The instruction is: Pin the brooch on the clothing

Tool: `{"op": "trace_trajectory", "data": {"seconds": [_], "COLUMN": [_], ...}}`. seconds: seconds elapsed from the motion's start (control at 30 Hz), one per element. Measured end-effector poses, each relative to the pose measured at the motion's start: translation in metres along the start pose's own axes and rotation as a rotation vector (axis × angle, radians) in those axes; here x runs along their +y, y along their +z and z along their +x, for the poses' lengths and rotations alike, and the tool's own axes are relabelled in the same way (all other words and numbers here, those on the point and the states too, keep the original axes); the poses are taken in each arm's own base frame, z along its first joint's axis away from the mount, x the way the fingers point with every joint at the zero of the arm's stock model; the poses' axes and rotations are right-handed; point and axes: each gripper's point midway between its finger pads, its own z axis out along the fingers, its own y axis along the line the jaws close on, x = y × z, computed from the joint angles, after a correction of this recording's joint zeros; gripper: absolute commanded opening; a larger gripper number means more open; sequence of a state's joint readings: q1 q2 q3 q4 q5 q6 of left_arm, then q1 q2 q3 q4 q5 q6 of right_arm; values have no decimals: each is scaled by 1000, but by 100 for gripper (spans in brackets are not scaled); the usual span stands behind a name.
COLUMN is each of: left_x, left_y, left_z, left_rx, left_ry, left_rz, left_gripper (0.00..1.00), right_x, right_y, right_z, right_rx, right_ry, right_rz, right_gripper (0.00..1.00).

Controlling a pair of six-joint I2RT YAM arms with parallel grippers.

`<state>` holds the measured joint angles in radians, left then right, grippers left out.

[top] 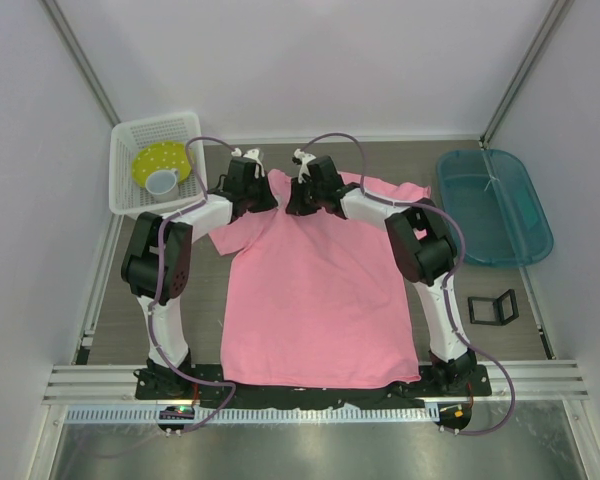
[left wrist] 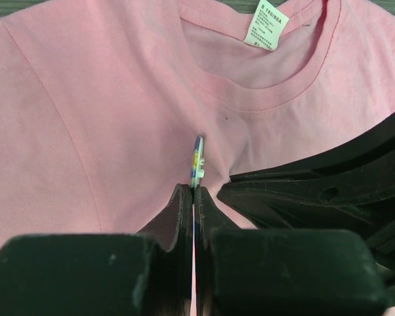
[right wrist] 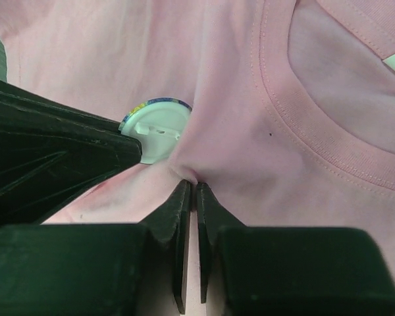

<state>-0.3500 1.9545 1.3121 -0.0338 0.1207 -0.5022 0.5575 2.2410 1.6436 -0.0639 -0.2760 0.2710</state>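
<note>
Brooch point(left wrist: 197, 160) is clamped edge-on in the tips of the left gripper point(left wrist: 193, 192), jaws closed right down on its rim. It's sitting against the pink T-shirt point(left wrist: 85, 118) just below the neckline. From the other wrist you see its whitish back facing the right gripper point(right wrist: 189, 187), which is squeezed shut on a little raised fold of fabric right beside the badge. The two grippers are practically touching. I can't make out the pin itself, it's too small, so no idea whether it's into the cloth yet.

My read is that this is the piercing step, maybe halfway through the job. To do it well I'd have the right side hold that fold taut and raised so the pin only catches the top layer. Then the left should push sideways along the fold rather than down into the table. Go slow and small, since a rim grip like that could let the badge twist or pop out.

Just past the fold is the ribbed collar point(left wrist: 263, 99), then the white label point(left wrist: 266, 25) inside the neck. Way at the back there's a white basket point(top: 170, 130) and a teal tub point(top: 495, 210), neither on the shirt.
</note>
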Motion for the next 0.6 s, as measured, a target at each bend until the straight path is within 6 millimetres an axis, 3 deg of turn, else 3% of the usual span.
{"op": "trace_trajectory", "data": {"seconds": [0.17,0.6], "left_x": [-3,-4], "left_y": [0,-1], "left_z": [1,1], "left_rx": [6,11], "left_ry": [-15,-25], "left_rz": [13,21], "left_gripper": [0,0], "right_x": [0,-1], "right_y": [0,2], "right_z": [0,2], "right_rx": [0,12], "right_ry": [-7,-13], "right_rz": [4,11], "right_gripper": [1,1]}}
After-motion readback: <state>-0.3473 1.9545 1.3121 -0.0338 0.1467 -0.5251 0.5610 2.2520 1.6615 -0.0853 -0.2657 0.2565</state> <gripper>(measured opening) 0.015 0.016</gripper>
